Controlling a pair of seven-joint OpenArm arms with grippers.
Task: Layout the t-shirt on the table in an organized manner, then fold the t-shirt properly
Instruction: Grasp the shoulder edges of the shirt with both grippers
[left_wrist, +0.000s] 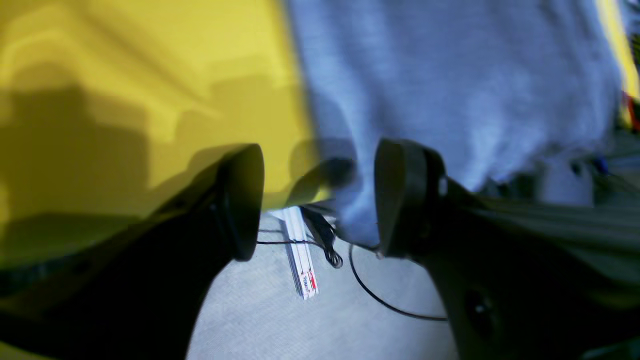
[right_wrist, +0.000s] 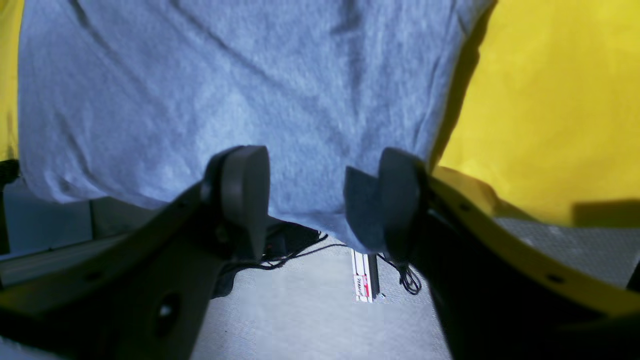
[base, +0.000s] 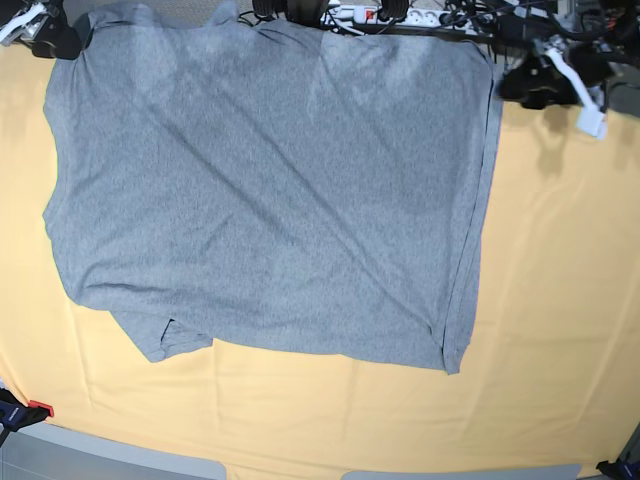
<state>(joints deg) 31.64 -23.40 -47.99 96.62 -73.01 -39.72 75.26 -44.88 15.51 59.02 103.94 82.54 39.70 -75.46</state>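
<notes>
The t-shirt (base: 270, 190) lies spread across the bench (base: 560, 300), plain grey side up, mostly flat with a few long diagonal creases. One edge hangs over the bench edge nearest my arms, and a sleeve pokes out at the far corner, partly tucked under itself. No lettering shows, so I judge the printed side is face down.

My left gripper (left_wrist: 320, 200) hovers at that overhanging edge, just off the shirt's corner, its jaws standing apart with nothing between them; the cloth hangs just beyond them. My right gripper (right_wrist: 320, 200) sits at the other corner of the same edge, also released, the hem drooping between its spread jaws without being pinched.

Below both grippers the floor (right_wrist: 300, 320) shows, with a loose black cable (left_wrist: 385, 300) and a white folding ruler (left_wrist: 302, 255).

As I read it, the laying out is nearly done: the body is spread, though the overhang and the tucked sleeve want straightening. No fold has been made yet, so the whole folding part is left.
</notes>
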